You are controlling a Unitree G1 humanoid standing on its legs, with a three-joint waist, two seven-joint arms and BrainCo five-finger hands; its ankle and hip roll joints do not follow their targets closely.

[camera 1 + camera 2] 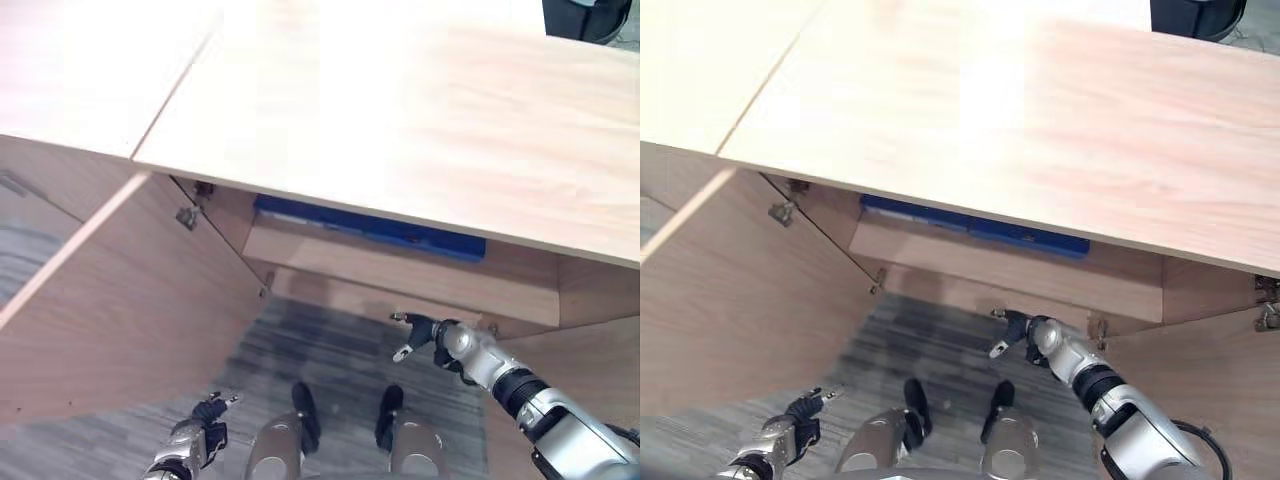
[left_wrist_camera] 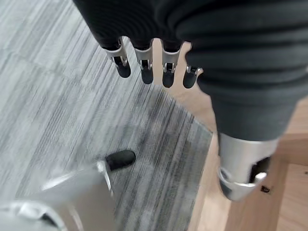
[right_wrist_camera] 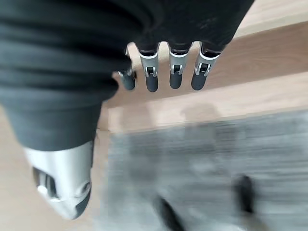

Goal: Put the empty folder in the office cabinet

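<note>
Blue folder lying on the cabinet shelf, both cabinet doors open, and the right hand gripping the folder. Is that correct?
Not quite. The right hand grips nothing: in the left eye view it hangs open below the shelf, apart from the blue folder. The folder does lie on the shelf, with both cabinet doors open.

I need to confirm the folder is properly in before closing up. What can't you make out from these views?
- Blue folder: the cabinet top covers all but its front edge in both eye views; depth and contents unknown.
- Shelf: its back is hidden under the same top.
- Right door: cut off by the picture's edge.
- Left hand and right hand hold nothing.
</note>
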